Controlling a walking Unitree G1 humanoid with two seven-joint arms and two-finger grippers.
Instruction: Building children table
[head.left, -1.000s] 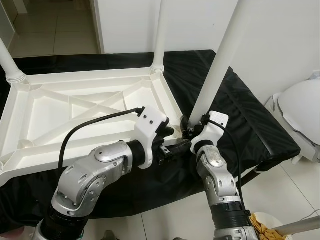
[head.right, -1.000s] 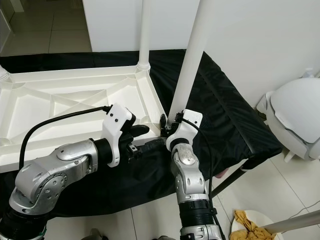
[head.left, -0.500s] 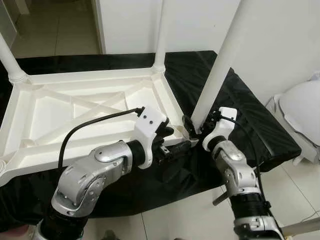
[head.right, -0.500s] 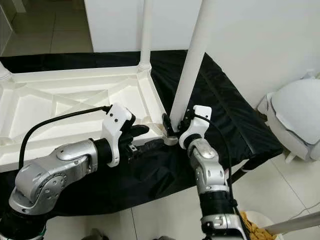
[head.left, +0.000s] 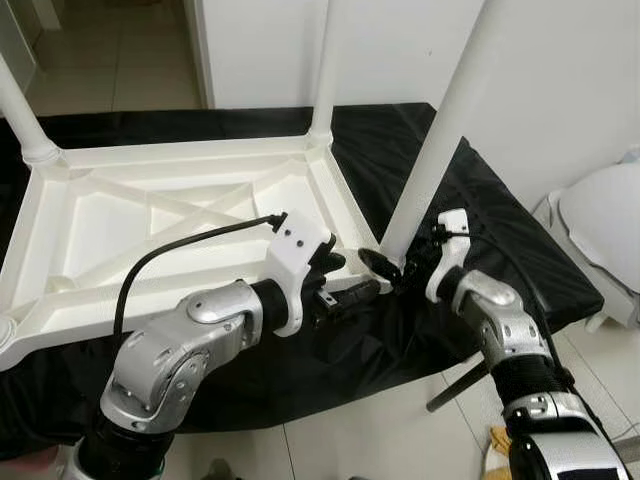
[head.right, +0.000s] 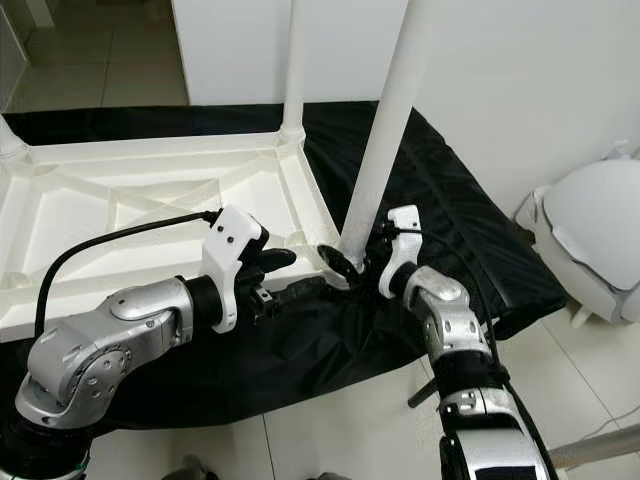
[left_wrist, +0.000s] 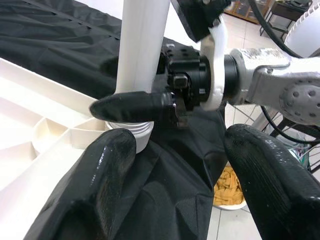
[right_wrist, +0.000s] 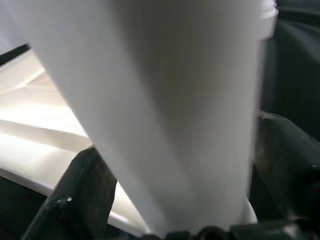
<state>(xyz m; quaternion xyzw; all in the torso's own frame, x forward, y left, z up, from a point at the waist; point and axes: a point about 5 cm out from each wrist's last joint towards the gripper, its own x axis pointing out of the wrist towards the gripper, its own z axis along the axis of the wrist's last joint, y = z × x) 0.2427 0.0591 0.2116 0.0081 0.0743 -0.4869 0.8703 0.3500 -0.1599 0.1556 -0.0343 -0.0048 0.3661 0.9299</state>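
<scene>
We see the upturned white plastic children's table (head.left: 180, 215) lying w/ legs up on the black cloth-covered surface (head.left: 500, 235). Right gripper (head.right: 352, 262) is clamped round the base of the near-right white tube leg (head.left: 440, 130) at its corner socket. Left gripper (left_wrist: 175, 155) hovers just beside that corner, fingers spread apart, holding nothing.

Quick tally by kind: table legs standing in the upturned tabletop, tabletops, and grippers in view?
White table legs: 3 ()
White tabletop: 1
Grippers: 2 (left gripper, right gripper)
Total: 6
</scene>
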